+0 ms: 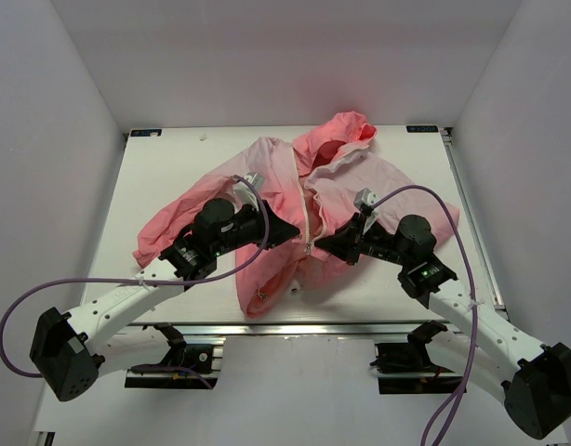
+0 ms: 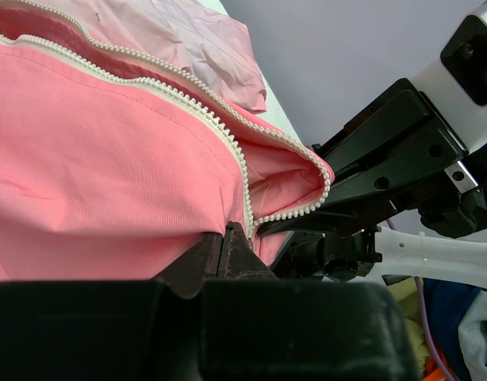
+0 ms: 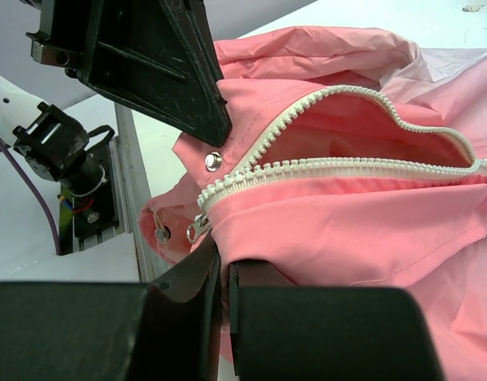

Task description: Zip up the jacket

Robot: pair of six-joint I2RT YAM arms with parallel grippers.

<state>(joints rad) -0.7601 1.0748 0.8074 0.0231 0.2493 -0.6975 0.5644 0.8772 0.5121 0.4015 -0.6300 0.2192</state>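
The pink jacket (image 1: 276,186) lies spread on the white table (image 1: 165,167), hood to the back, with its white zipper (image 1: 309,221) running down the middle. My left gripper (image 1: 293,230) is shut on the jacket's hem just left of the zipper, pinching pink cloth (image 2: 109,175) beside the teeth (image 2: 245,194). From the other side, my right gripper (image 1: 325,246) is shut on the jacket (image 3: 370,230) just under the zipper's bottom end. The metal slider pull (image 3: 197,228) hangs beside its fingertips. Above them the zipper (image 3: 323,167) gapes open.
White walls close the table in on three sides. A metal rail (image 1: 295,327) runs along the near edge. A snap button (image 3: 213,160) sits on the hem by the zipper's end. The two grippers face each other closely across the zipper.
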